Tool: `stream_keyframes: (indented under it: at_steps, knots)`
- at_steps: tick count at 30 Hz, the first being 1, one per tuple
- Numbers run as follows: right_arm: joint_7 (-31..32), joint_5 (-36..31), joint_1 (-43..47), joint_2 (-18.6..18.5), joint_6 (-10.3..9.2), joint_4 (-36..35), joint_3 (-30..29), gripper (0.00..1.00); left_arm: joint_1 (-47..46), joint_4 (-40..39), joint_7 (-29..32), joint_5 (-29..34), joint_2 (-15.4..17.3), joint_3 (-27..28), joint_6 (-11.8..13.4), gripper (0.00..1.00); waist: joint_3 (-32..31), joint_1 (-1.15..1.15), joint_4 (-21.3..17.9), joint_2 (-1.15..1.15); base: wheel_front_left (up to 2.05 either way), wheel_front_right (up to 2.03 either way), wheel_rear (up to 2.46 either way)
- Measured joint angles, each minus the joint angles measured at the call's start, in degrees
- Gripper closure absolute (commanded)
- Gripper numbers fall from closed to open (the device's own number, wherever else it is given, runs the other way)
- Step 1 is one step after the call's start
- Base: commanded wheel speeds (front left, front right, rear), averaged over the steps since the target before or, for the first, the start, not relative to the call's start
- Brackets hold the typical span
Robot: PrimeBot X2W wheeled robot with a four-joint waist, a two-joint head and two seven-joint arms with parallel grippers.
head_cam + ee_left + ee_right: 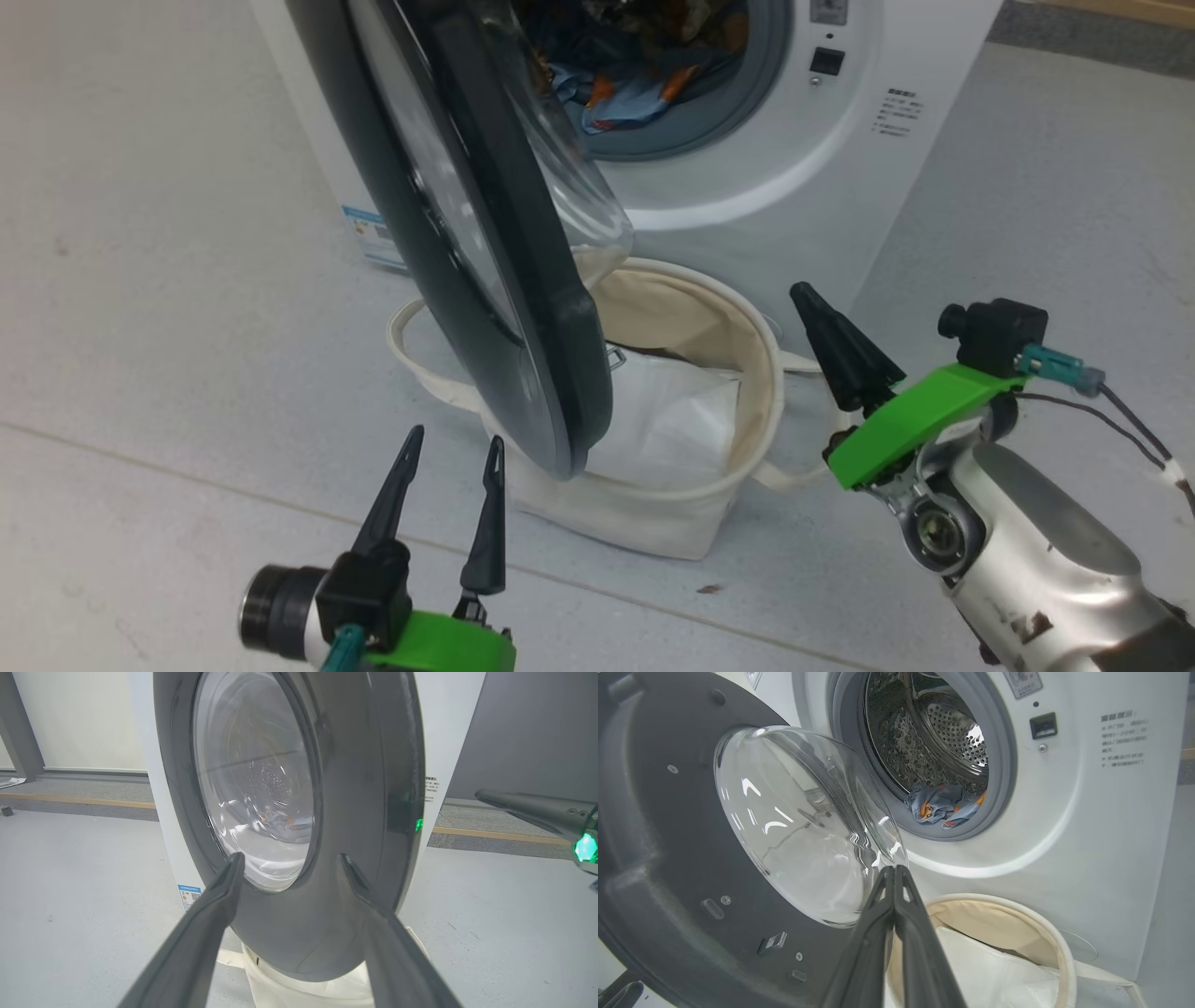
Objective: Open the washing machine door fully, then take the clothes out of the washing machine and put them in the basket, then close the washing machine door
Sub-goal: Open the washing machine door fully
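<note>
Floor (140,280): pale grey, smooth, with a thin seam running across the foreground.

Machine (840,168): white front-loader standing on the floor. A small blue label sticker (364,233) sits low on its left edge, and black printed text (901,112) is on the right of its front panel.

Door (560,373): large and round, with a wide glossy black rim and a bulging clear glass window (794,826). It is hinged at the left and stands partly open, swung out from the drum mouth. In the head view its lower edge hangs over the left part of the basket.

Left pincer (456,435): open, with its two dark fingers spread wide. It is low, in front of the door's outer face and near its lower edge, but apart from it. In the left wrist view the fingers frame the lower part of the window and rim.

Clothes (616,93): light blue fabric with orange print, crumpled. They lie inside the machine at the bottom of the drum, against the grey rubber ring.

Basket (635,523): round cream canvas bin with loop handles. It stands on the floor just in front of the machine, below the drum mouth. A flat white sheet (672,420) lies inside it.

Right pincer (805,299): closed, with its fingers pressed together tip to tip. It is just to the right of the basket, pointing toward the machine. In the right wrist view its tip lies before the lower edge of the window, above the basket mouth.
</note>
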Motion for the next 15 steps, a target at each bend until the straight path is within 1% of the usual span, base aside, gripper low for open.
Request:
stream_keyframes:
  at_steps: [3, 8, 9, 10, 13, 15]
  knots:
    - [-0.18, -8.08, 3.15, 1.32, 0.01, -2.01, -5.99, 1.0, 0.69, 0.0, 0.0, 0.0, 0.21, 0.22, -0.3, 0.0, -0.52, 0.0, -0.96, 0.0, 0.0, 0.0, 0.0]
    - [-0.19, -21.08, 11.07, 5.39, 0.01, -9.56, -16.71, 1.0, 1.31, 0.0, 0.0, 0.0, 0.59, 0.74, -0.33, 0.0, -0.68, 0.0, -2.4, 0.0, 0.0, 0.0, 0.0]
    - [-0.19, -22.73, 12.95, 6.42, 0.01, -10.81, -18.76, 1.0, 1.37, 0.0, 0.0, 0.0, 0.65, 0.77, -0.44, 0.0, -0.7, 0.0, -2.55, 0.0, 0.0, 0.0, 0.0]
    - [-0.19, -22.73, 12.95, 6.42, 0.01, -10.81, -18.76, 1.0, 1.37, 0.0, 0.0, 0.0, 0.65, 0.77, -0.44, 0.0, -0.7, 0.0, -2.55, 0.0, 0.0, 0.0, 0.0]
    - [-0.19, -25.12, 18.24, 9.02, 0.01, -12.96, -23.26, 1.0, 1.53, 0.0, 0.0, 0.0, 0.74, 0.9, -0.59, 0.0, -0.79, 0.0, -2.85, 0.0, 0.0, 0.0, 0.0]
    - [-0.19, -29.92, 20.93, 9.16, 0.01, -13.19, -25.71, 1.0, 1.54, 0.02, 0.0, 0.0, 0.75, 0.92, -0.77, 0.0, -0.85, 0.0, -2.87, 0.0, 0.0, 0.0, 0.0]
